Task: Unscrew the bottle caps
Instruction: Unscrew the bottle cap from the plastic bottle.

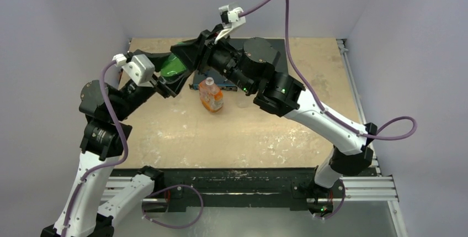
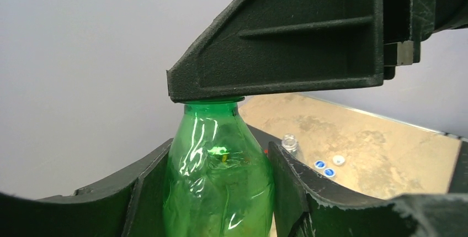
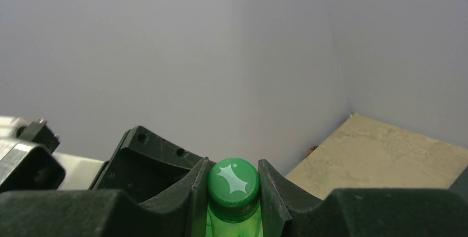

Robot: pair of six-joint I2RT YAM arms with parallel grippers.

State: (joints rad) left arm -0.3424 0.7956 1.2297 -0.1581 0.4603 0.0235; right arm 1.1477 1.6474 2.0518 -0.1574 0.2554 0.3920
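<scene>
Observe the left hand (image 1: 165, 85) clamped on the body of the green bottle (image 1: 175, 66), holding it tilted and raised off the surface (image 1: 182, 132), neck aimed toward the right arm. Confirm in the left wrist view both fingers (image 2: 149, 184) pressed against the bottle sides. Observe the right hand (image 3: 233, 170) closed on the green cap (image 3: 233, 180), one finger against each side, cap seated on the neck. Further right on the surface, note the orange-label bottle (image 1: 211, 96) standing upright. In the left wrist view, note an uncapped clear bottle (image 2: 289, 143) with three loose caps (image 2: 329, 172) lying near it. Judged step: unscrewing of what is probably the last cap, grip made, no turn evident. For the next move, keep the left hand firm to stop the body spinning, rotate the right wrist about the neck axis to loosen, then draw the cap straight off. Avoid squeezing the thin body hard, to limit buckling
</scene>
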